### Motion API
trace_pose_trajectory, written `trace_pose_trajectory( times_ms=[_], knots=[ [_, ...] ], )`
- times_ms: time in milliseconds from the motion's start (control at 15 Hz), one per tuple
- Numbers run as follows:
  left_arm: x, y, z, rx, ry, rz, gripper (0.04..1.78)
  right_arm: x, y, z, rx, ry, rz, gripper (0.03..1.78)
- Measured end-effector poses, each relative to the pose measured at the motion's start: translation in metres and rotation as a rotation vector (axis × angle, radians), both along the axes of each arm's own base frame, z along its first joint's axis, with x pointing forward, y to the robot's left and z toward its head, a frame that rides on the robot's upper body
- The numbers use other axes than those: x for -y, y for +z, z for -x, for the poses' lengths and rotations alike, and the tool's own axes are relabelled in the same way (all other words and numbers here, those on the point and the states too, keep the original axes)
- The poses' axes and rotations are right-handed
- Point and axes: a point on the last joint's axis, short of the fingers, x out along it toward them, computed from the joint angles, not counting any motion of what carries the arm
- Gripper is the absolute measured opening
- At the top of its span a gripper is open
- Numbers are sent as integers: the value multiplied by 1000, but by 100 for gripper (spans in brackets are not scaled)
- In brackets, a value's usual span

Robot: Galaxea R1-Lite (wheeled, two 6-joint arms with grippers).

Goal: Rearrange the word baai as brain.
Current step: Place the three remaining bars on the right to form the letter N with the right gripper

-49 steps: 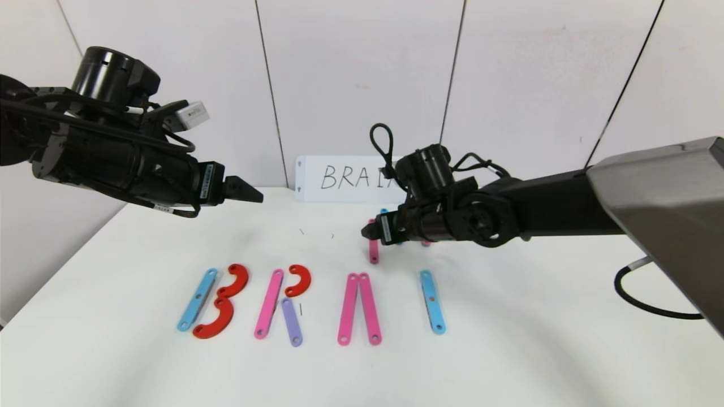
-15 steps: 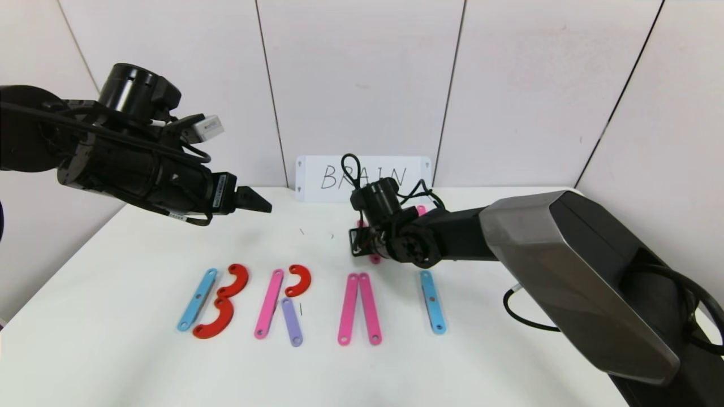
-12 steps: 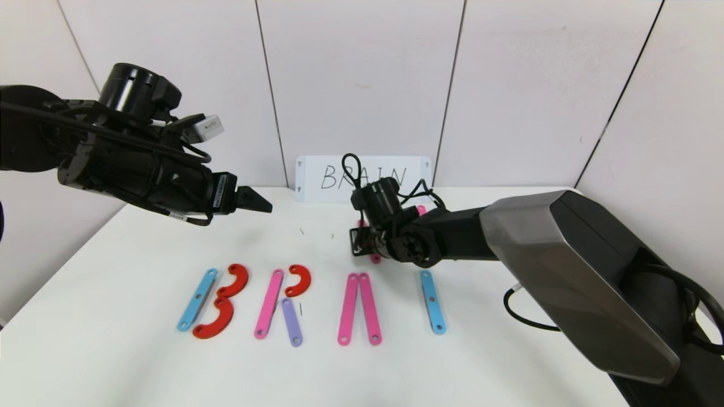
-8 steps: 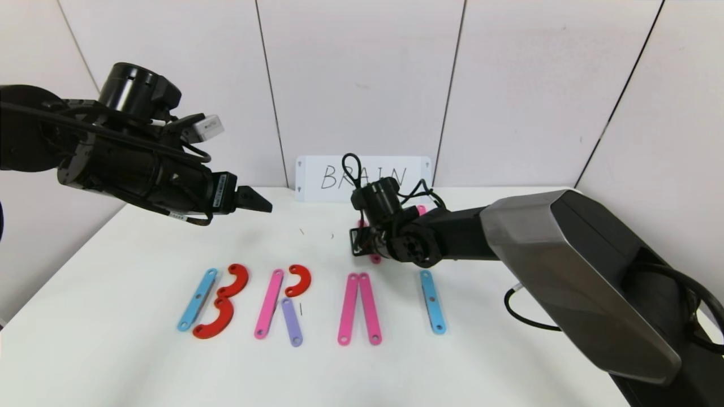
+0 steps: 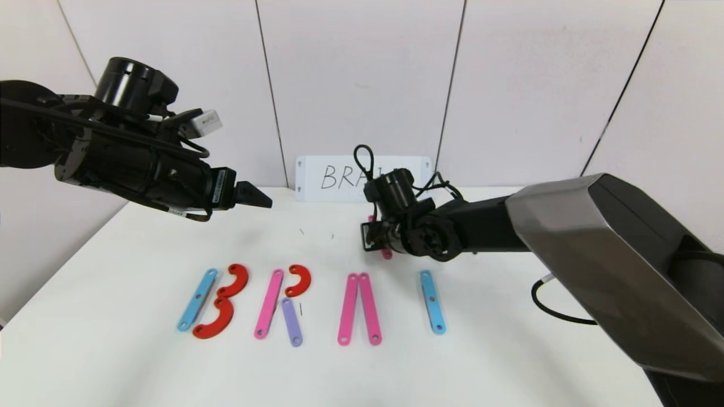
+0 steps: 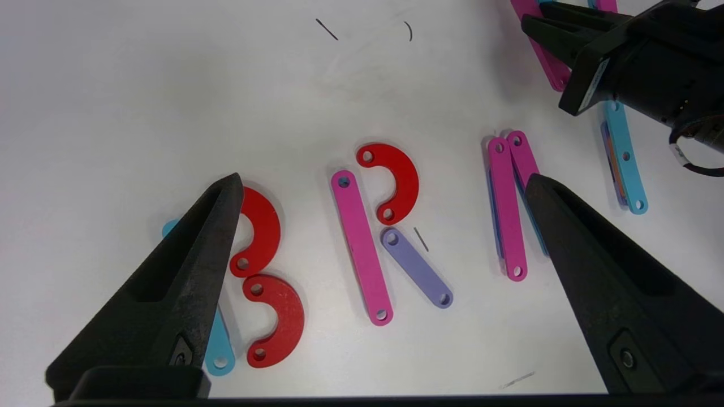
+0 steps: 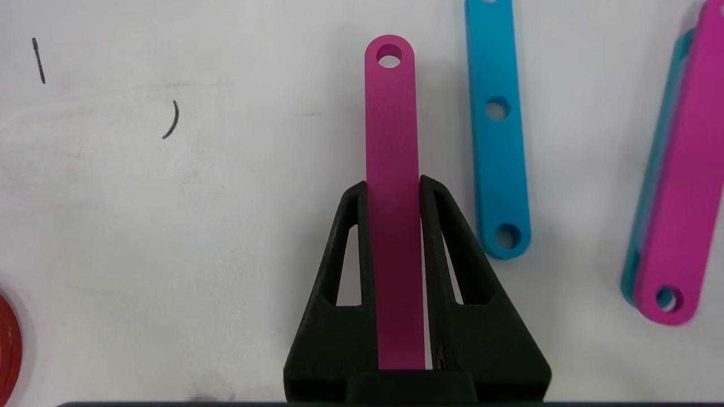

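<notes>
Bright, even overhead light; soft shadows under the strips, all sharp, head view bowed at edges.

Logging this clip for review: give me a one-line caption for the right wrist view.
Right gripper shut on a pink strip, beside a light-blue strip on the white table.

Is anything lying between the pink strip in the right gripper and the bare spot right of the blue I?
Yes, the blue I: the right gripper is shut on the pink strip, and the table beyond the blue I shows bare.
</notes>
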Motion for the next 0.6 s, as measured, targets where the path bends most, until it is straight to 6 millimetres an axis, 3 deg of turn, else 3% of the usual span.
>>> trace_pose_trajectory(
  times_ms=[333,600],
  knots=[
    [0,1,0,3,-2,0,174,31,17,13,29,-20,-18,27],
    [1,0,0,0,-4,-2,174,60,27,38,10,-43,-3,27]
  ],
)
